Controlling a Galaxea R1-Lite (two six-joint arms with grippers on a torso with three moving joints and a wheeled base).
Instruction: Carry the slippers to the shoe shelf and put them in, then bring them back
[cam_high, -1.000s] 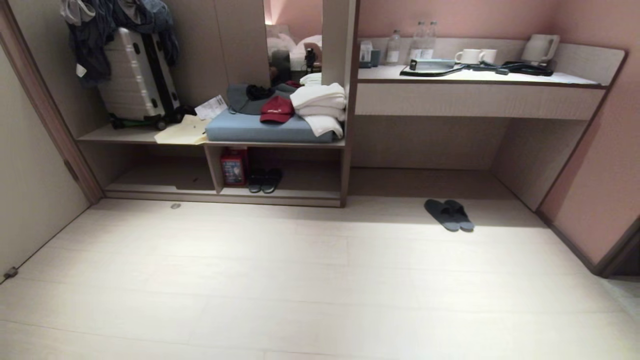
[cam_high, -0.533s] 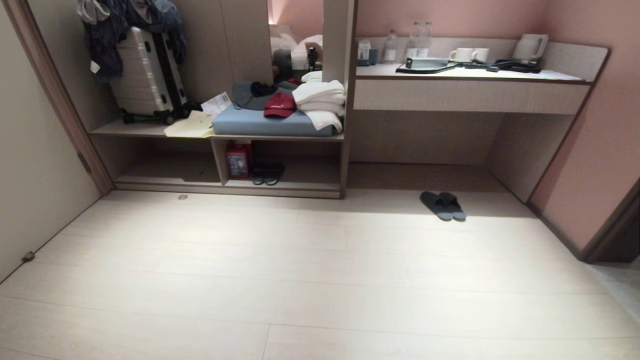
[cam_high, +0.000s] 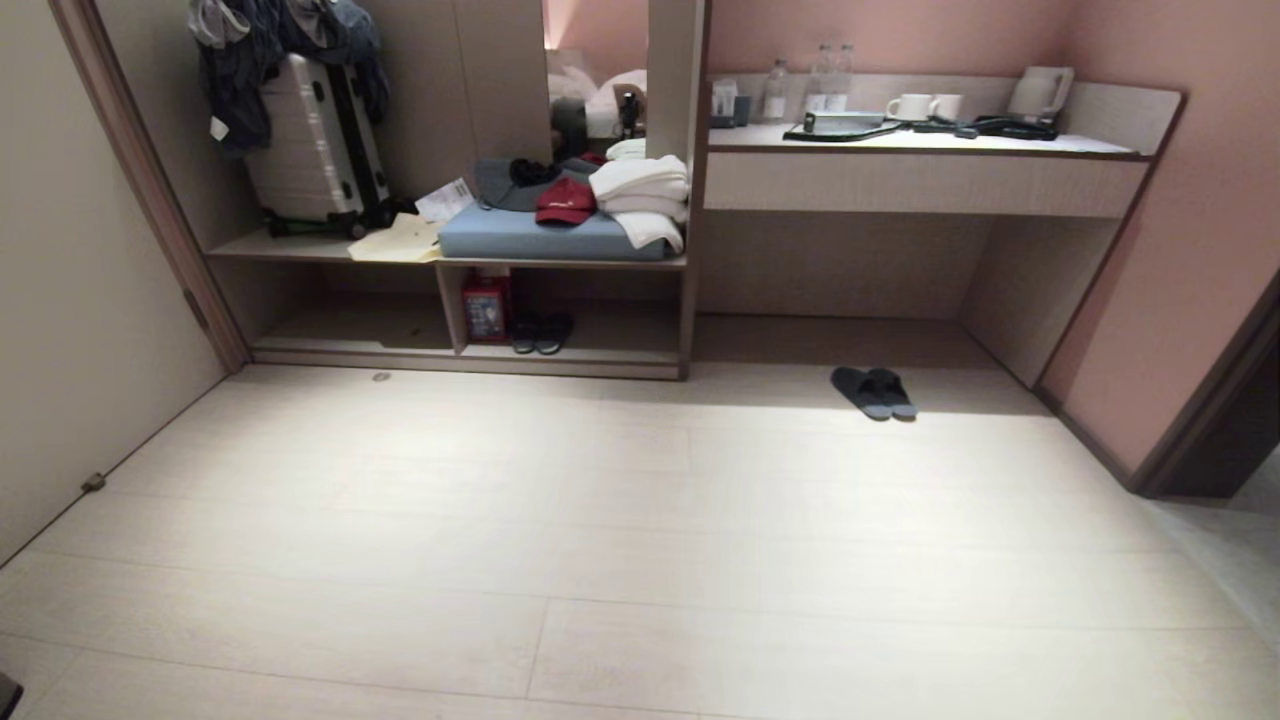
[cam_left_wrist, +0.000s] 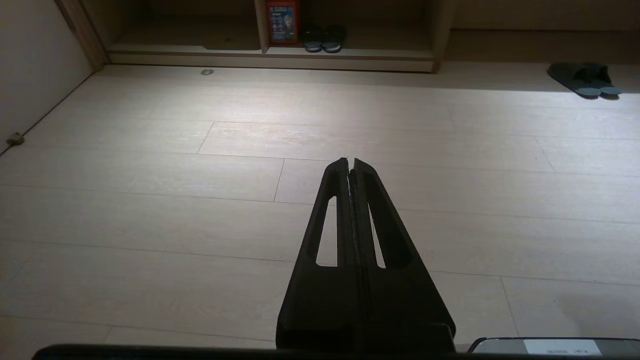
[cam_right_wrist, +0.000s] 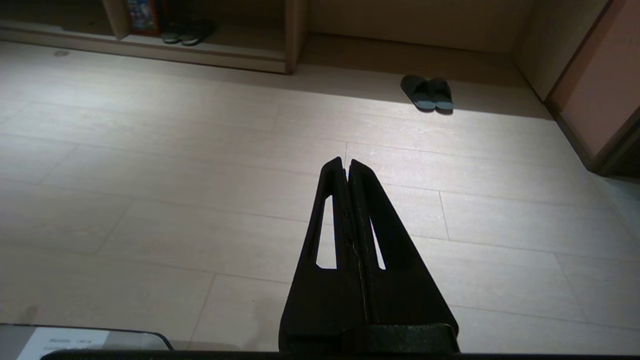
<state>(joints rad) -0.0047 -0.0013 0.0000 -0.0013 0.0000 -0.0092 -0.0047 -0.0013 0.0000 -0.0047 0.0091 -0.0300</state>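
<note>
Grey-blue slippers (cam_high: 874, 391) sit paired on the pale floor (cam_high: 600, 520) below the desk (cam_high: 920, 180), well right of the shoe shelf (cam_high: 470, 310). Left gripper (cam_left_wrist: 350, 162) & right gripper (cam_right_wrist: 345, 164): jaws closed, empty, high over bare floor.

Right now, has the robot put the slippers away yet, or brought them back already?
I can't tell from here. The slippers lie side by side on the floor in front of the desk, not in the shoe shelf, where a darker pair sits. Nothing is in hand: the left gripper and right gripper are both shut and empty, well short of the slippers. Either the whole job is still ahead, or it's finished.
</note>
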